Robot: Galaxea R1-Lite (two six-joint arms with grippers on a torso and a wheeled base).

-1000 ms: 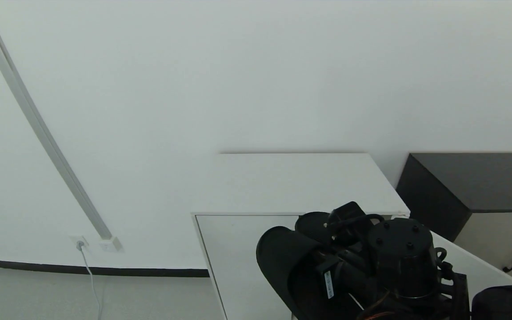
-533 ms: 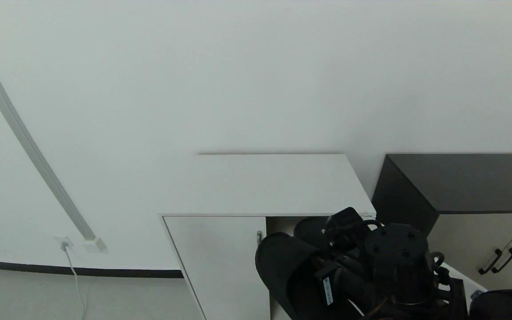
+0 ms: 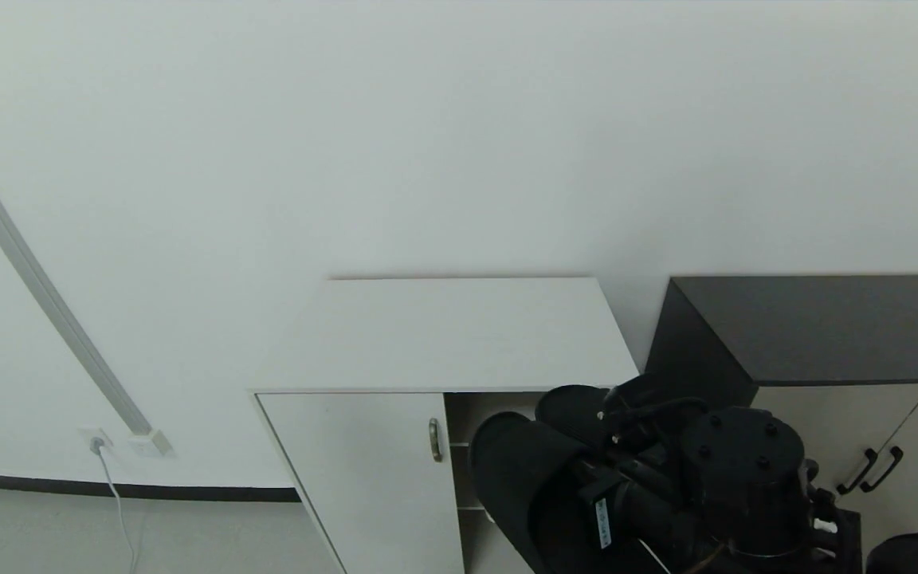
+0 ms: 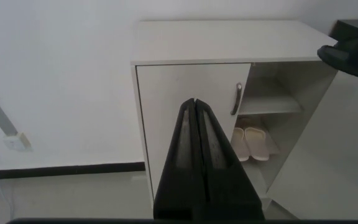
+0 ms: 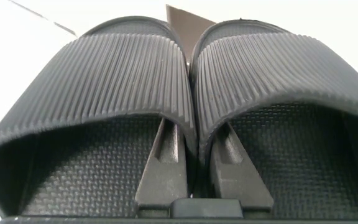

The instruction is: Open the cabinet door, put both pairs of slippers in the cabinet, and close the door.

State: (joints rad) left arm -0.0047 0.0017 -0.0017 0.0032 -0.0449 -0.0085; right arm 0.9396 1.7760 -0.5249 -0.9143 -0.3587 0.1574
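Observation:
A white cabinet [image 3: 443, 335] stands against the wall, its left door [image 3: 363, 470] closed and its right half open onto shelves. In the left wrist view the right door [image 4: 334, 149] is swung wide, and a pale pair of slippers [image 4: 253, 142] lies on a lower shelf. My right gripper [image 5: 193, 140] is shut on a pair of black slippers [image 5: 185, 81], pinching their inner walls together. That pair [image 3: 523, 470] hangs just in front of the open compartment. My left gripper [image 4: 195, 102] is shut on nothing, held back from the cabinet and facing its closed door.
A dark cabinet [image 3: 810, 327] with black handles [image 3: 873, 470] stands right beside the white one. A wall socket with a cable [image 3: 96, 441] and a slanted cable duct [image 3: 45, 295] are on the wall to the left. Bare floor lies before the cabinet.
I have moved to the right, so the whole scene has slid left in the picture, bringing the open compartment and the closed door's handle into sight. The black slippers stay in the right gripper.

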